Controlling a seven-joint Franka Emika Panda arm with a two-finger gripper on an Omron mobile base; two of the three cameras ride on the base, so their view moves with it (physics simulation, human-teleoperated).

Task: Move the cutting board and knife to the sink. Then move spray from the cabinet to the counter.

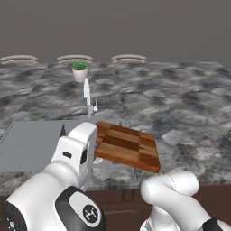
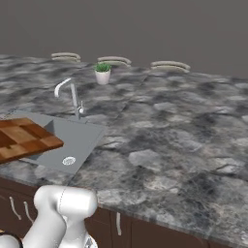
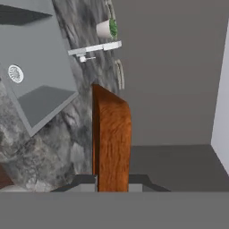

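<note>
Since the claw (image 3: 112,181) clenches only the cutting board's (image 1: 126,145) edge, it could slip before clearing the sink (image 1: 31,144) rim.

1. White arm comes up from the 5 o'clock corner of the left base view, elbow bulging low, then folds back toward 9 o'clock
2. Wrist and hand sit around the middle-left there, hand pointing roughly toward 3 o'clock
3. Gripper (image 3: 112,182) is clamped tight on the cutting board (image 1: 127,145), grabbing it by its near-left edge and holding it up off the surface
4. In the hand view the fingers (image 3: 85,181) sit at 6 o'clock, one each side of the board's edge, which runs up toward 12
</note>
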